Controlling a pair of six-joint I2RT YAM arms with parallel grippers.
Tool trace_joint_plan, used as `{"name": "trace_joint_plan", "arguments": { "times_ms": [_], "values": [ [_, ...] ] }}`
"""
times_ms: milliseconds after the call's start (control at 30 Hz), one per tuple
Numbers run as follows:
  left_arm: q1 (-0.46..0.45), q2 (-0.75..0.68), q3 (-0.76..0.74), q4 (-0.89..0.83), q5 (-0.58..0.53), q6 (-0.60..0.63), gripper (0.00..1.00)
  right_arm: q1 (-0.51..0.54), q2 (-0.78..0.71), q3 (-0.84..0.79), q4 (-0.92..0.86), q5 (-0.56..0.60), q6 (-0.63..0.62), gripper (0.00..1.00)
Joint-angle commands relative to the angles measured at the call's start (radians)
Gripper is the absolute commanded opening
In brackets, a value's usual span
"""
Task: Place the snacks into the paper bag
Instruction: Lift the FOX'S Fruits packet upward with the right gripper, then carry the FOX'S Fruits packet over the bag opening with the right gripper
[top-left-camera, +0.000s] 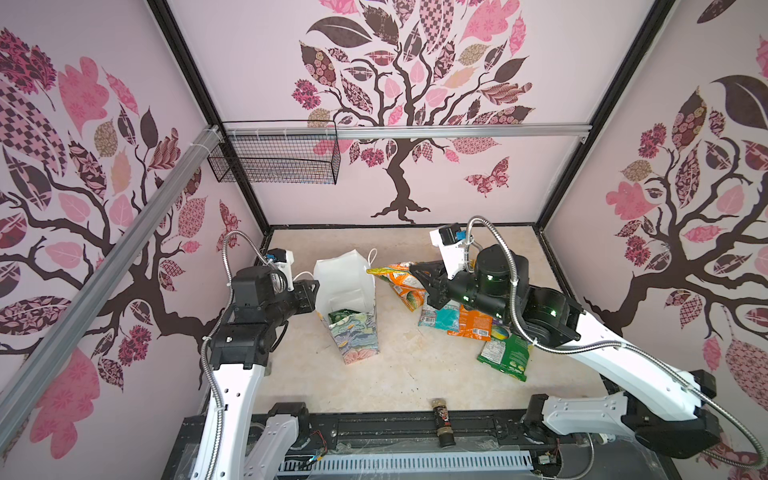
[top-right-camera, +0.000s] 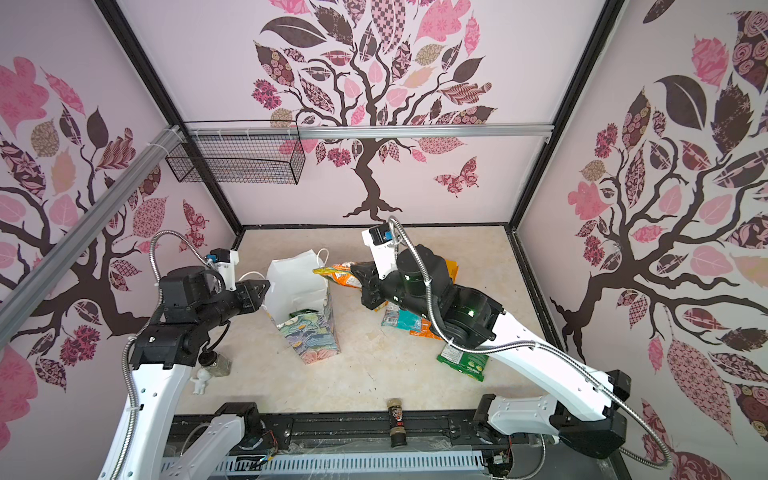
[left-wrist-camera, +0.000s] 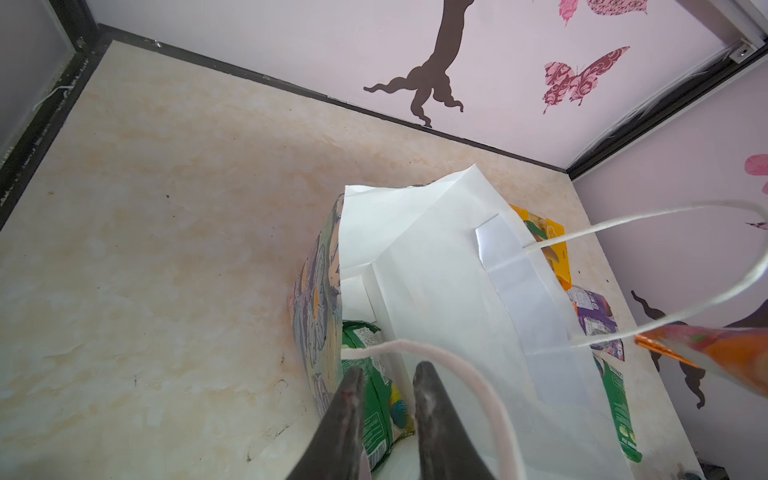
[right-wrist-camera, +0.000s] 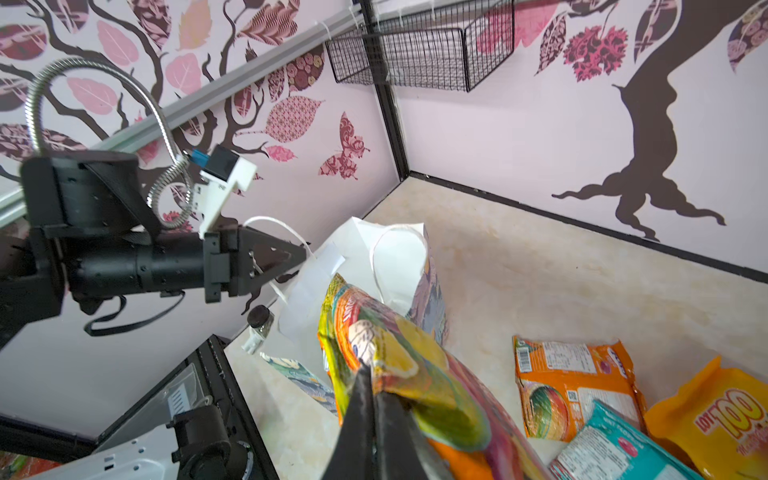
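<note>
On beige marbled tabletop (top-left-camera: 415, 374), mid-frame, right gripper (right-wrist-camera: 372, 374) clamped a glossy orange-yellow packet (right-wrist-camera: 432, 374) for bagging; left gripper (left-wrist-camera: 388, 374), narrowly parted, seemingly steadied the floral paper bag (top-left-camera: 357, 336).

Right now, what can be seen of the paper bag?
The paper bag stands upright on the table, mouth open. Outside it carries a pastel floral print; inside it is plain white, creased, with two white cord handles. A green packet lies inside. The left gripper sits at the rim on its side, fingers apart, one handle looping over them; whether they touch the paper cannot be told. The right gripper holds a colourful packet close to the opposite rim.
</note>
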Motion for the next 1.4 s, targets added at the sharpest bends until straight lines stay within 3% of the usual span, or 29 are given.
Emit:
{"name": "trace_joint_plan", "arguments": {
  "times_ms": [0, 200, 433, 567, 700, 933, 1233, 1367],
  "values": [
    [-0.003, 0.022, 0.006, -0.013, -0.024, 0.007, 0.24, -0.003, 0.044, 0.138, 0.05, -0.035, -0.033, 0.0],
    [-0.003, 0.018, 0.0, 0.004, -0.007, -0.018, 0.24, -0.001, 0.124, 0.25, 0.156, -0.084, 0.006, 0.0],
    [-0.003, 0.005, 0.002, 0.01, -0.006, -0.041, 0.24, 0.036, 0.299, 0.487, 0.137, -0.102, 0.022, 0.0],
    [-0.003, 0.0, 0.005, -0.001, -0.014, -0.036, 0.24, 0.096, 0.389, 0.594, 0.119, -0.179, -0.055, 0.0],
    [-0.003, -0.005, -0.005, 0.004, -0.028, -0.032, 0.24, 0.107, 0.431, 0.581, 0.095, -0.302, -0.114, 0.0],
    [-0.003, 0.013, -0.011, 0.005, -0.031, -0.027, 0.24, 0.105, 0.42, 0.49, 0.07, -0.252, -0.196, 0.0],
    [-0.003, -0.012, 0.006, -0.017, -0.051, -0.022, 0.23, 0.035, 0.435, 0.418, 0.115, -0.367, -0.137, 0.0],
    [-0.003, -0.024, 0.004, -0.019, -0.063, -0.019, 0.24, 0.002, 0.433, 0.379, 0.117, -0.356, -0.121, 0.0]
  ]
}}
